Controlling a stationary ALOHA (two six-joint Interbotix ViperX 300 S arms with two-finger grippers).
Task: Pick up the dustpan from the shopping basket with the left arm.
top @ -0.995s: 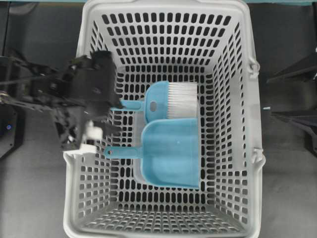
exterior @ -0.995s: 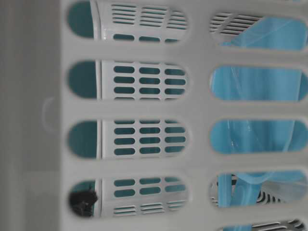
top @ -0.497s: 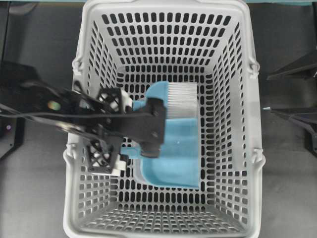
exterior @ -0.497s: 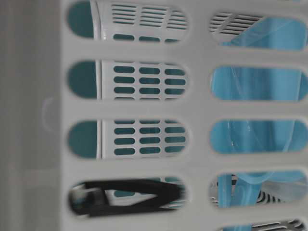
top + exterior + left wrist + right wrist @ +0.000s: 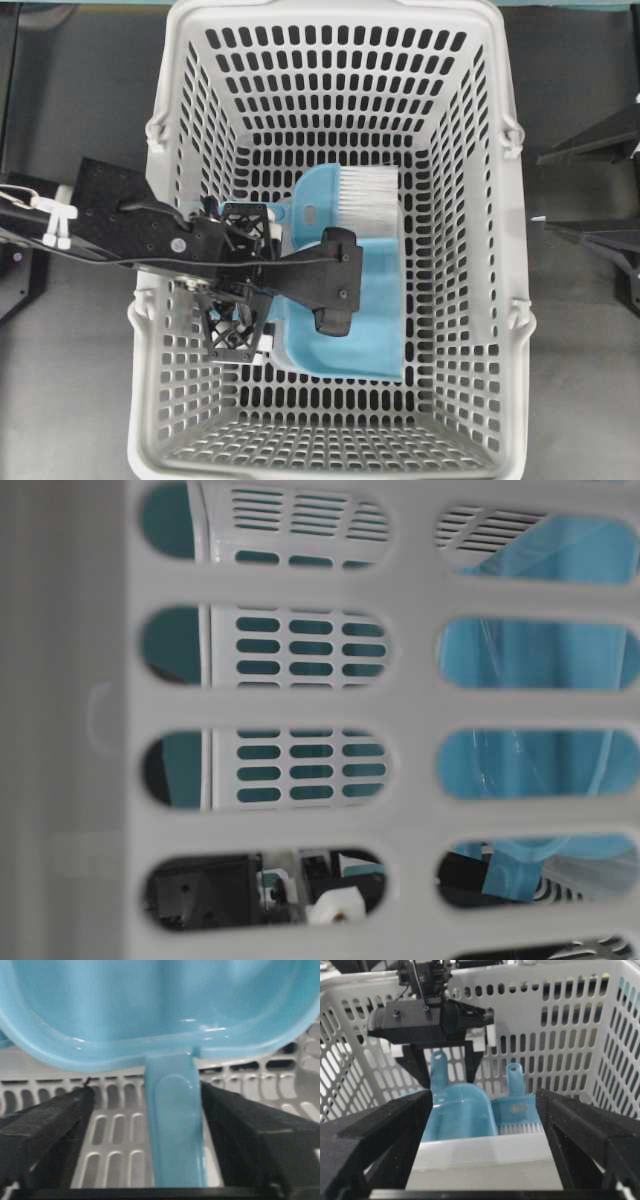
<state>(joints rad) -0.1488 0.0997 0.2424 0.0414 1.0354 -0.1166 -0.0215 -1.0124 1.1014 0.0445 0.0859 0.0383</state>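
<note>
The light blue dustpan point(image 5: 375, 325) lies flat on the floor of the grey shopping basket point(image 5: 505, 215), beside a blue hand brush. My left arm reaches over the basket's left wall, and its left gripper point(image 5: 240, 275) is low inside, open, covering the dustpan's handle from above. In the left wrist view the handle point(image 5: 175, 1125) runs between the black fingers point(image 5: 45, 1130). There is a clear gap on the left, while the right finger sits close to the handle. The right gripper point(image 5: 484, 1110) stands open outside the basket, facing its rim point(image 5: 485, 1160).
The blue brush with white bristles point(image 5: 365, 195) lies just behind the dustpan, touching it. The basket's slotted walls point(image 5: 410, 705) rise all round the left gripper. In the table-level view, black gripper parts point(image 5: 200, 890) show through a low slot.
The left arm has swung from the basket's left wall into the basket and dropped lower. Its fingers now straddle the dustpan's handle. The right arm has not moved.
</note>
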